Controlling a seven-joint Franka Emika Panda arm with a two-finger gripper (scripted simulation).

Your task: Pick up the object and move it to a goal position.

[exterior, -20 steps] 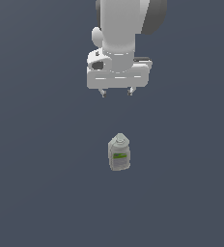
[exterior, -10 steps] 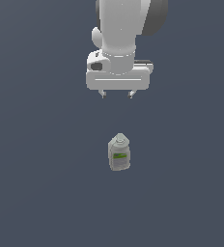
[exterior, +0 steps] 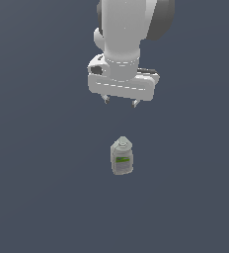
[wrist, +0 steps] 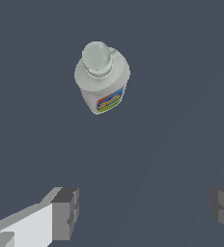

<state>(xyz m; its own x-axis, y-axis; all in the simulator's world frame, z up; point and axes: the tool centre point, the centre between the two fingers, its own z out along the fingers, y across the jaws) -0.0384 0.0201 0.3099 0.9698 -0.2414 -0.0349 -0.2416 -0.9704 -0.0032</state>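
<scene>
The bottle [exterior: 122, 156] stands upright on the dark grey counter [exterior: 37, 188], slightly below the middle of the exterior view, with its round cap up and its green-and-white label facing the camera. Nothing touches it. In the wrist view the bottle [wrist: 102, 77] is seen from above, cap toward the lens, with a colourful label on the side wall below the shoulder.

The hand [exterior: 120, 102] hangs above the counter, well apart from the bottle and farther from the camera in the exterior view, pointing straight down. Its two fingertips [exterior: 106, 100] are spread wide, the gap between them clearly wider than the bottle, and it holds nothing. In the wrist view the hand [wrist: 145, 210] shows as two dark pads [wrist: 65, 213] far apart at the frame's edges, with bare counter [wrist: 181, 72] between them and the bottle ahead of them, not between them.

Compared with a second ago, the hand sits a little lower in the exterior view and a touch nearer the bottle; the change over the last half second is slight. Its opening looks the same. The bottle has not moved or tilted.
</scene>
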